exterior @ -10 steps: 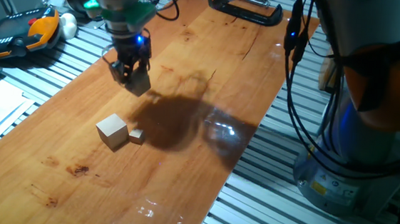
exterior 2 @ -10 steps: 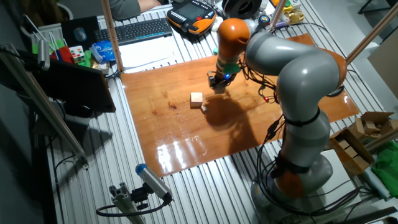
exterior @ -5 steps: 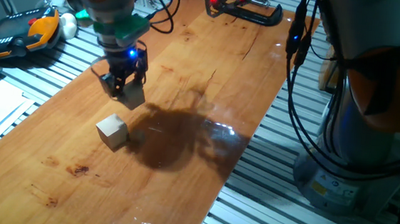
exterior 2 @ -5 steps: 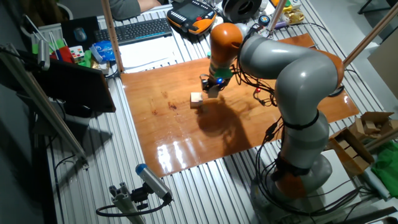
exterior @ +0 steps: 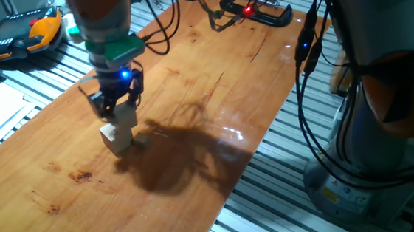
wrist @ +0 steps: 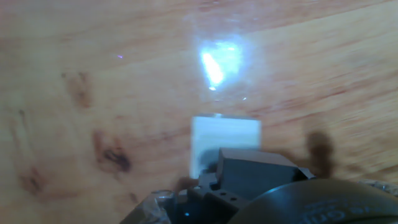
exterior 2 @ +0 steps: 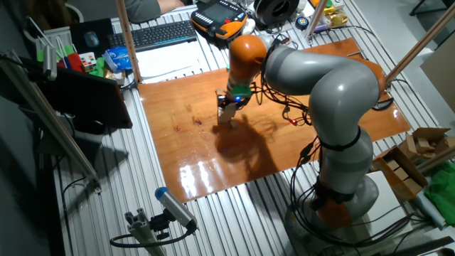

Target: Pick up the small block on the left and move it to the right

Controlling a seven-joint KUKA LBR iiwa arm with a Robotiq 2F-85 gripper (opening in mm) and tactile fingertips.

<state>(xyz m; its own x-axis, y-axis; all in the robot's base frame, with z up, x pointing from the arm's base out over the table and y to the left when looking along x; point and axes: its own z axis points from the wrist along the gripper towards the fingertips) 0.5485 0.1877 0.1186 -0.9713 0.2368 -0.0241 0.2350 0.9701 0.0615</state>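
The small block [exterior: 116,140] is a pale wooden cube on the wooden table [exterior: 210,72], near its left side. My gripper [exterior: 114,118] hangs directly over it, fingers just above its top, apparently holding another block. In the other fixed view the gripper [exterior 2: 227,107] covers most of the block [exterior 2: 222,118]. In the hand view the block [wrist: 214,137] shows as a bright square straight below, partly behind the held block. The tiny cube that lies beside the block is in the gripper's shadow.
A black clamp [exterior: 256,12] sits on the far end of the table. An orange and black pendant [exterior: 21,35] lies off the table's left edge. My own arm base [exterior: 382,145] and cables stand at the right. A keyboard [exterior 2: 160,32] lies beyond the table.
My gripper has moved left from above the middle of the table to just over the small block. The block has not moved. The tiny cube is now in the gripper's shadow.
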